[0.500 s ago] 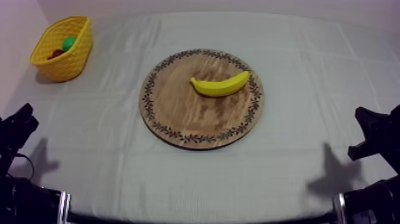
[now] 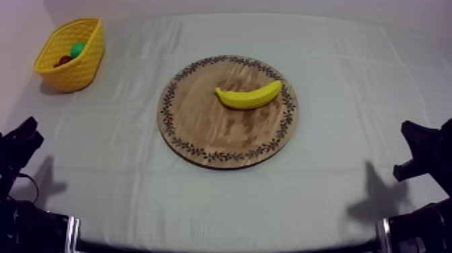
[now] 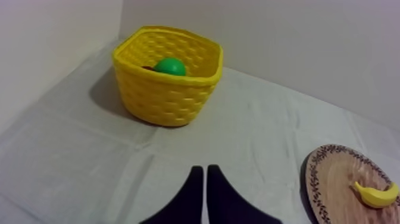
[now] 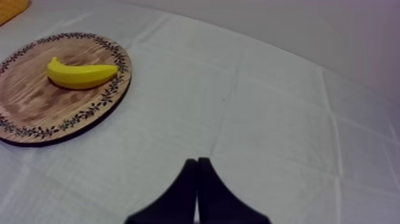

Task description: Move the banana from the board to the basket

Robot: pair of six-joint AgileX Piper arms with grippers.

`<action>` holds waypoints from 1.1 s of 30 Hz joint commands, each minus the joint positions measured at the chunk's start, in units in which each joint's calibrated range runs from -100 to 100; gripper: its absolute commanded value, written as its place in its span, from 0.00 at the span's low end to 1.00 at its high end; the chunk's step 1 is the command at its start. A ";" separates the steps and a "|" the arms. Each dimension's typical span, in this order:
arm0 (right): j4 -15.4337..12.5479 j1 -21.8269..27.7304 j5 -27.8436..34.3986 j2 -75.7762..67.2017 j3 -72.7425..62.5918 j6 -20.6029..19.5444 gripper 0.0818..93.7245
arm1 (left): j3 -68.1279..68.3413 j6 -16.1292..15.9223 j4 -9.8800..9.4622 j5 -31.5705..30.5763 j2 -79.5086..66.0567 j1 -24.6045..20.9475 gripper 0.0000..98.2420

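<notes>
L fingers (image 3: pixel 195 193): clenched together, nothing between; low over cloth, facing yellow basket (image 2: pixel 84 70). R fingers (image 4: pixel 190 190): likewise clenched, empty; over bare cloth, board ahead. Wooden board (image 2: pixel 215 131): mid-counter (image 2: pixel 336 175), patterned rim. Holds 1 banana (image 2: pixel 249 96), lying flat twd far-right rim. Basket: far-left corner, well apart from board. Contents: green fruit (image 3: pixel 171 66), poss. the pear, + small red fruit (image 2: pixel 64 60) beside it.

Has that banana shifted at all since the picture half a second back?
No. The banana lies at the same spot on the wooden board, right of its middle, as before.
</notes>
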 commanded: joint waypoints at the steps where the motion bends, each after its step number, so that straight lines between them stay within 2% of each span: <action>1: 0.00 0.00 0.00 0.03 -0.03 0.01 0.00 | 0.03 0.01 0.02 0.04 -0.04 -0.02 0.00; 14: 0.00 0.00 0.00 0.03 -0.03 0.01 0.00 | 0.03 0.01 0.02 0.04 -0.04 -0.02 0.00; 23: 0.00 0.00 0.00 0.03 -0.03 -0.02 0.00 | 0.03 3.84 0.02 0.04 -0.04 -0.09 0.00; 30: 0.00 0.00 0.00 0.03 -0.03 -0.04 0.00 | 0.03 2.33 0.02 0.04 -0.04 -0.10 0.00; 33: 0.00 0.00 0.00 0.03 -0.03 -0.04 0.00 | 0.03 2.87 0.02 0.08 0.04 -0.02 0.00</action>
